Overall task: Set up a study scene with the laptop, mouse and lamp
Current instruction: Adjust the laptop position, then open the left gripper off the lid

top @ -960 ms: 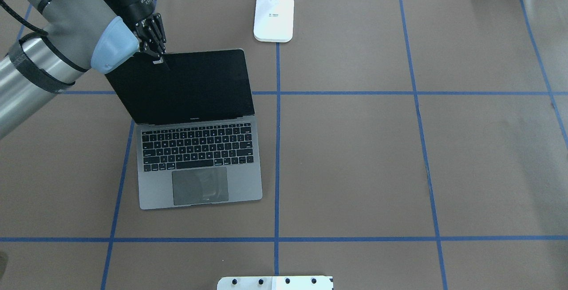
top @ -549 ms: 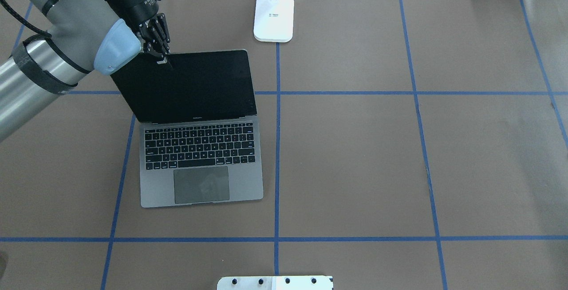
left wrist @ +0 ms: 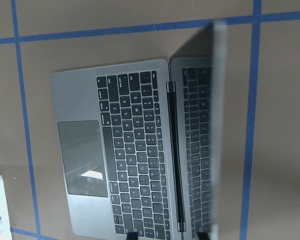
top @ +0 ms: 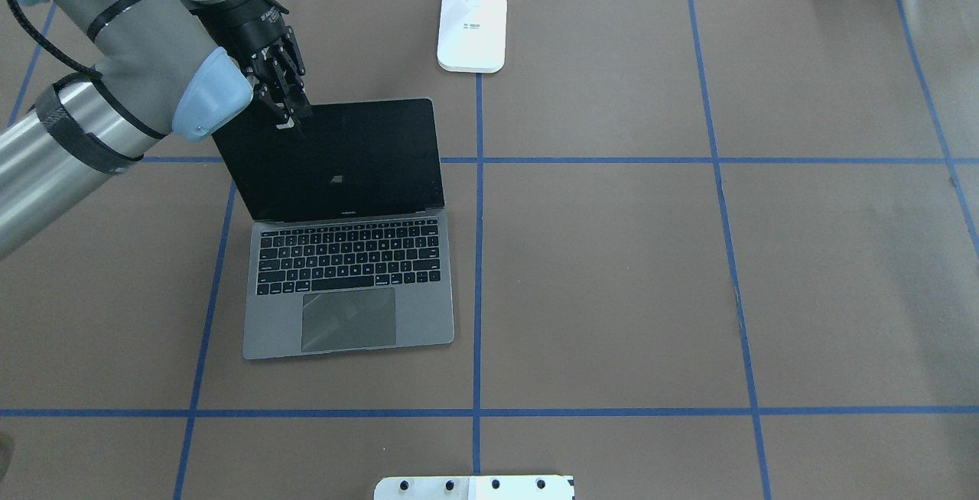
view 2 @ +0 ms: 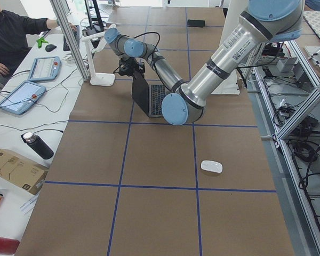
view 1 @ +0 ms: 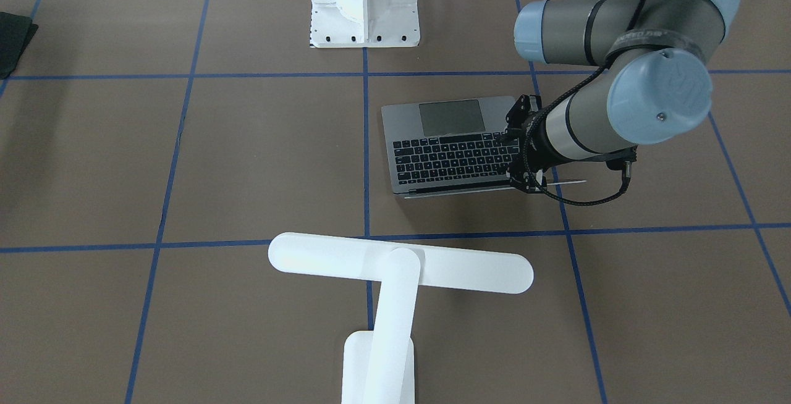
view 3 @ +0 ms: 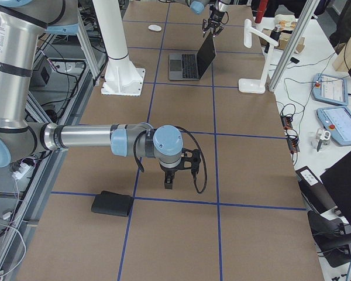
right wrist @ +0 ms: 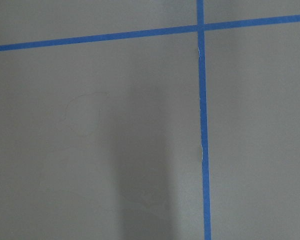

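The dark-grey laptop (top: 348, 309) stands open left of the table's middle, screen dark. My left gripper (top: 289, 125) is at the left end of the lid's top edge. In the left wrist view its fingertips (left wrist: 204, 235) are apart with the keyboard (left wrist: 135, 150) showing between them. One tip rests against the screen side and the lid is not between them. The white lamp (top: 472, 30) stands behind the laptop, its bar head (view 1: 400, 263) level. The white mouse (view 2: 212, 166) lies far to the robot's left. My right gripper (view 3: 169, 181) hangs low over bare table; it is open.
The white flanged pedestal (view 1: 364, 5) stands at the robot's side of the table. A flat black pad (view 3: 112, 204) lies near the right gripper. Blue tape lines cross the brown table cover (top: 612, 278). Operators' tablets and cables lie past the far edge.
My left gripper moved right and toward the robot with the lid's top edge. The laptop's back end shifted slightly right; its front edge stayed put.
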You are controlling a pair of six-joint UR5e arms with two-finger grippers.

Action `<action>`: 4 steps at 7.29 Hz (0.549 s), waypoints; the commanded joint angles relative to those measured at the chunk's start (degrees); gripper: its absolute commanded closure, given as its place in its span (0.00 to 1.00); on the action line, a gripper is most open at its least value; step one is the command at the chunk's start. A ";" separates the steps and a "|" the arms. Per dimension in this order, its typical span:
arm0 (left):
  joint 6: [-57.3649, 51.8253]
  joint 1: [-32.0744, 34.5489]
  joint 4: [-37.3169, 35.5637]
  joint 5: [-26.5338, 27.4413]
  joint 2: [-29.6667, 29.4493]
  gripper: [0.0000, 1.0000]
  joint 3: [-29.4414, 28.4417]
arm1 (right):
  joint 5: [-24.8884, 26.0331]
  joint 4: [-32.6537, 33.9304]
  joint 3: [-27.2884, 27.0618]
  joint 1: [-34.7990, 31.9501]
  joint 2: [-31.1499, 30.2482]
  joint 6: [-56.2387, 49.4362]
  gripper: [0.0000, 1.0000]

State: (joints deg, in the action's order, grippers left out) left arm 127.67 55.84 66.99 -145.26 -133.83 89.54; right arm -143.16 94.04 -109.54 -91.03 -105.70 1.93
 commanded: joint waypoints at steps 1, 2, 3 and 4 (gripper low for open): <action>0.04 -0.03 -0.19 0.33 0.15 0.01 0.98 | 0.16 -0.17 0.03 -0.11 -0.38 -0.09 0.01; 0.04 0.06 -0.28 0.59 0.58 0.00 2.47 | 0.51 -0.61 -0.06 -0.55 -0.82 -0.26 0.01; 0.04 0.41 -0.45 0.86 1.54 0.00 4.92 | 0.51 -1.57 -0.06 -0.72 -1.34 -0.96 0.01; -0.40 1.20 -0.37 1.03 2.60 0.00 7.21 | 0.69 -2.71 -0.14 -1.07 -1.78 -1.05 0.01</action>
State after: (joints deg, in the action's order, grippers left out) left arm 127.61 56.32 66.63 -144.49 -132.39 94.05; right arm -142.65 92.57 -109.61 -91.73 -106.92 1.20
